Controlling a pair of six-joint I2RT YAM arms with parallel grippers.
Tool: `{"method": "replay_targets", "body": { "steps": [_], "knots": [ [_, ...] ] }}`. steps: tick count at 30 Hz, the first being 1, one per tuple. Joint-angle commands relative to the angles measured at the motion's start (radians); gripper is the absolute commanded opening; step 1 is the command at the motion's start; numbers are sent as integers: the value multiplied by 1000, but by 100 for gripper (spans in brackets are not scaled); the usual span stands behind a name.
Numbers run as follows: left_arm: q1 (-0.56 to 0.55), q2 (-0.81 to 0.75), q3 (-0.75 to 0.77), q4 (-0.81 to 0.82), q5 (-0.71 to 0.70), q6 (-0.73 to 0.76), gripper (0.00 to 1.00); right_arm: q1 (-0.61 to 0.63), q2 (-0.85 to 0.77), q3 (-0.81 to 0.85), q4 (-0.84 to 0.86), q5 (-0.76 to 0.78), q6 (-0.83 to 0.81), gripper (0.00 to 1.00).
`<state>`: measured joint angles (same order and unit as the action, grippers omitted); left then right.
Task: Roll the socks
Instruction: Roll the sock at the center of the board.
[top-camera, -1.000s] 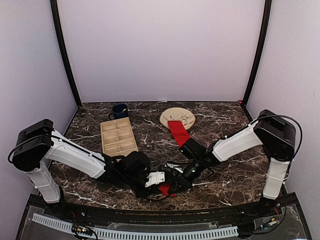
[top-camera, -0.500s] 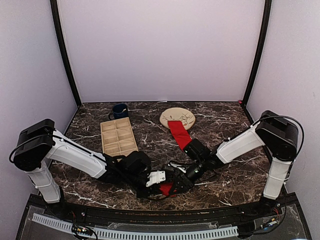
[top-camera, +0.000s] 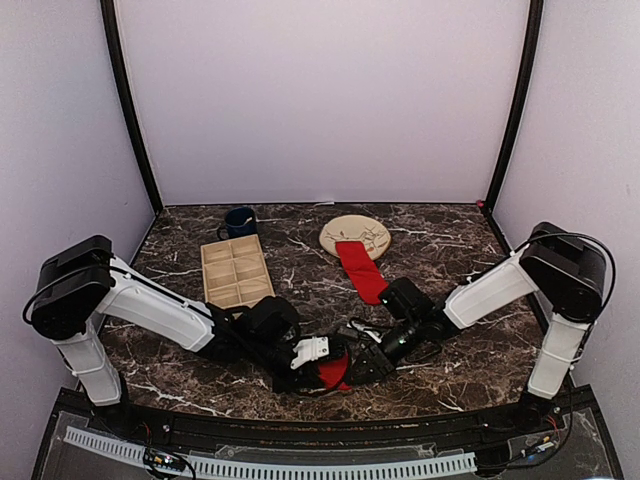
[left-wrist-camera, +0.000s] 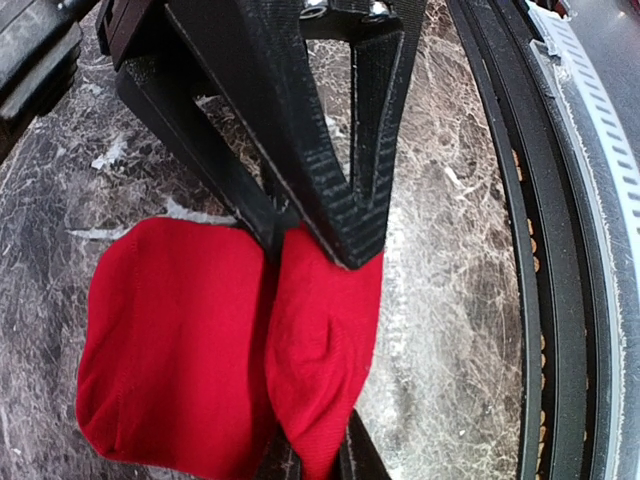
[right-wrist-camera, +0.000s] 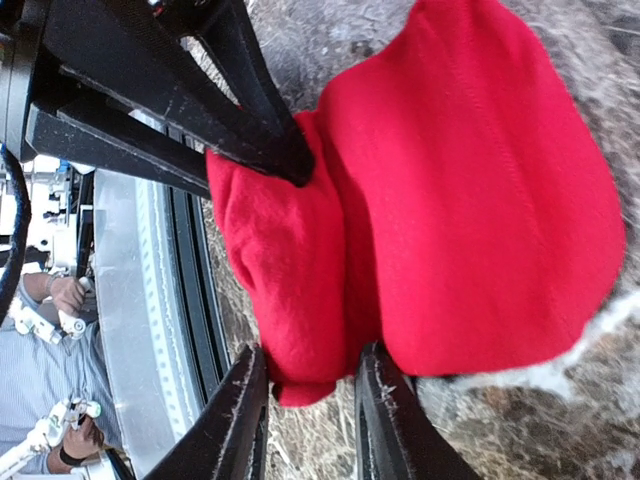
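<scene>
Robot lab test cell. Marble-look table (top-camera: 460, 375) boxed in by plain lilac panels (top-camera: 320, 100) on black posts (top-camera: 128, 110). Left arm (top-camera: 150, 312) and right arm (top-camera: 490, 285) bolted at its near edge.

Red socks (top-camera: 360, 272), brown marbled table (top-camera: 455, 240)

Far sock (top-camera: 362, 270) partly on plate (top-camera: 358, 228); near sock (top-camera: 333, 372) at table's (top-camera: 460, 230) front edge

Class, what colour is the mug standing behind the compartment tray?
Dark blue; the mug shows best in the top external view.
</scene>
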<state>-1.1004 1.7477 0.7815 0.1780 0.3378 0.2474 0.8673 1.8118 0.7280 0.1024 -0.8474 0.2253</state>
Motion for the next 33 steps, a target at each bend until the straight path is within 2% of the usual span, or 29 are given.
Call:
{"method": "replay_targets", "body": {
  "steps": [1, 15, 25, 33],
  "knots": [
    [15, 36, 4, -102, 54, -17, 0, -23, -15, -35, 1, 96, 34, 28],
    [52, 73, 46, -163, 154, -41, 0, -27, -109, -111, 65, 215, 60, 28],
    [76, 93, 66, -195, 225, -58, 0, -21, -249, -184, 107, 343, 34, 27],
    [106, 149, 110, -259, 307, -57, 0, 89, -320, -204, 86, 525, -29, 27]
  ]
}}
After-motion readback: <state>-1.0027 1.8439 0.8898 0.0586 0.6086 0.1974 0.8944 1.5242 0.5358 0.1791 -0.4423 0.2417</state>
